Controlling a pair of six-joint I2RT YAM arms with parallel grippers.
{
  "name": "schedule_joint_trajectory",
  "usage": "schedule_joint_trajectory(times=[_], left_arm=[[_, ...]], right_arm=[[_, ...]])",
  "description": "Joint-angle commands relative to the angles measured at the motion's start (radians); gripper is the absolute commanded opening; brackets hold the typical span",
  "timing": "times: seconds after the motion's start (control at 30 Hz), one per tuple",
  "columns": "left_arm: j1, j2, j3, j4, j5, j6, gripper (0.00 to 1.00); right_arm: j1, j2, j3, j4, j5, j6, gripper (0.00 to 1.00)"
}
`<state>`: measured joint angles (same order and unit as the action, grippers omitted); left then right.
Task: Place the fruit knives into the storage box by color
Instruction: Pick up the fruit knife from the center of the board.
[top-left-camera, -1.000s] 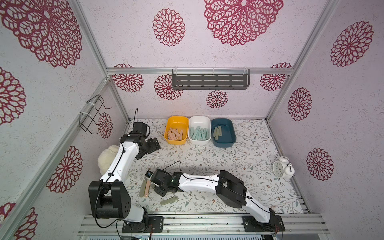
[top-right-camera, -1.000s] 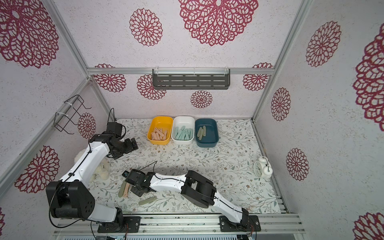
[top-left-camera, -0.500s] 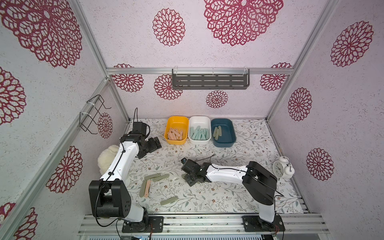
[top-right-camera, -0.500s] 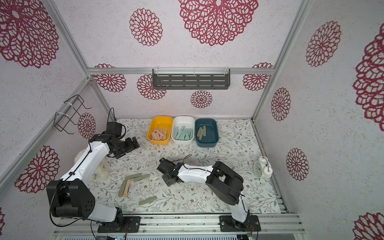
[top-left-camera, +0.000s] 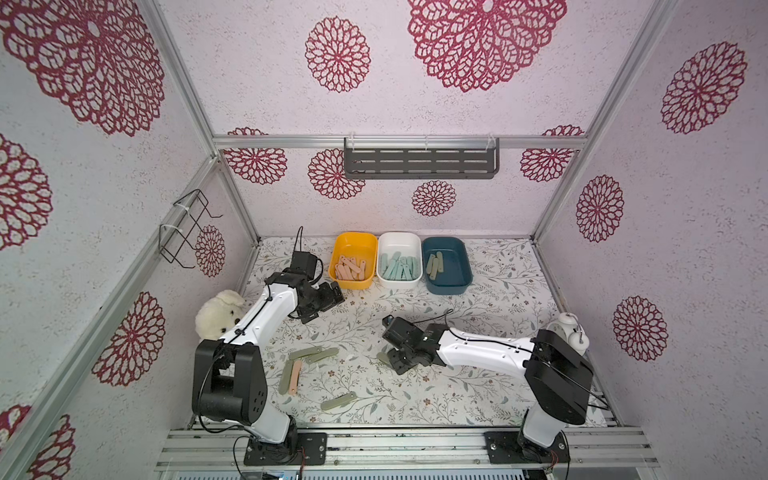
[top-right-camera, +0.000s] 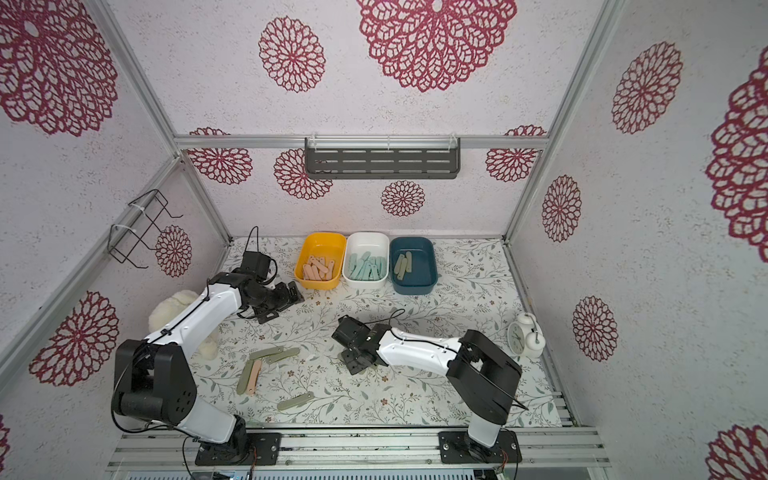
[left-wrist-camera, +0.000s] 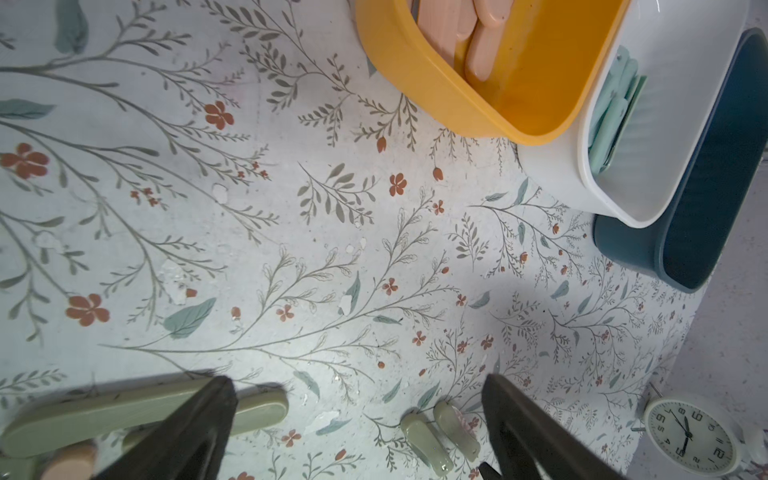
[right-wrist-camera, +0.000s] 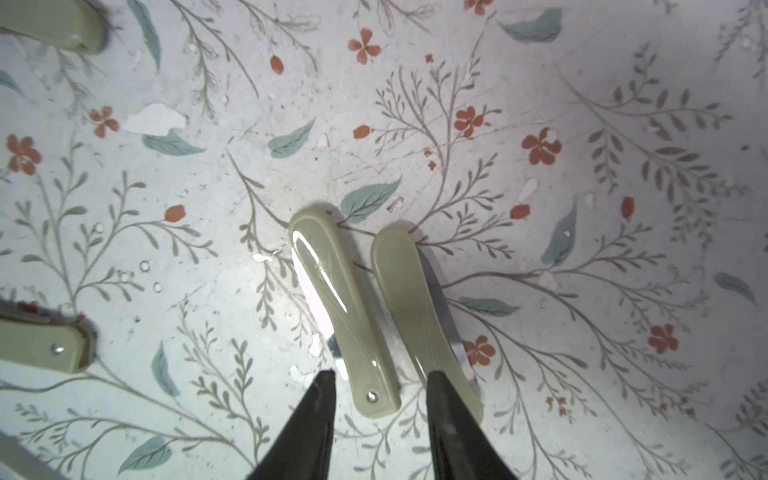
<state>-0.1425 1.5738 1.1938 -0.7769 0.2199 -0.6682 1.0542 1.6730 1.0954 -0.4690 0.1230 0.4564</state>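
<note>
Right gripper (right-wrist-camera: 380, 374) swung rightward to centre, released over 2 olive fruit knives (right-wrist-camera: 328, 291); left gripper (left-wrist-camera: 358, 379) spread.

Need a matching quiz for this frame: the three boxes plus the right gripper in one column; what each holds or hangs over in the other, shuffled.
Column 1
1. yellow box
2. white box
3. blue box
4. right gripper

Column 2
A. holds mint knives
B. hangs over two olive knives lying side by side on the table
C. holds pink knives
D. holds olive knives

Pairs: 1-C, 2-A, 3-D, 4-B
</note>
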Motion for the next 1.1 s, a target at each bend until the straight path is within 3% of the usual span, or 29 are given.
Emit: schedule_joint_trajectory(times=[0.0,0.27,0.43,0.83,0.97,1.07], left_arm=[[-0.008,0.017,0.0,0.052,0.016,-0.022,0.97],[-0.035,0.075,0.047,0.042,0.014,-0.014,0.97],[-0.038,0.095,0.064,0.037,0.007,-0.007,0.97],[-0.032,0.177,0.152,-0.006,0.001,0.036,0.97],[-0.027,0.176,0.158,-0.013,-0.001,0.042,0.97],[-0.026,0.176,0.159,-0.014,0.0,0.045,0.97]], right_arm=[[-0.023,-0.077,-0.076,-0.027,-0.018,0.028,0.44],[-0.054,-0.104,-0.198,0.087,-0.115,0.043,0.48],[-0.056,-0.056,-0.215,0.116,-0.09,0.012,0.49],[-0.137,0.188,-0.019,0.135,-0.068,-0.16,0.51],[-0.144,0.214,0.007,0.121,-0.079,-0.169,0.47],[-0.151,0.224,0.007,0.119,-0.092,-0.162,0.39]])
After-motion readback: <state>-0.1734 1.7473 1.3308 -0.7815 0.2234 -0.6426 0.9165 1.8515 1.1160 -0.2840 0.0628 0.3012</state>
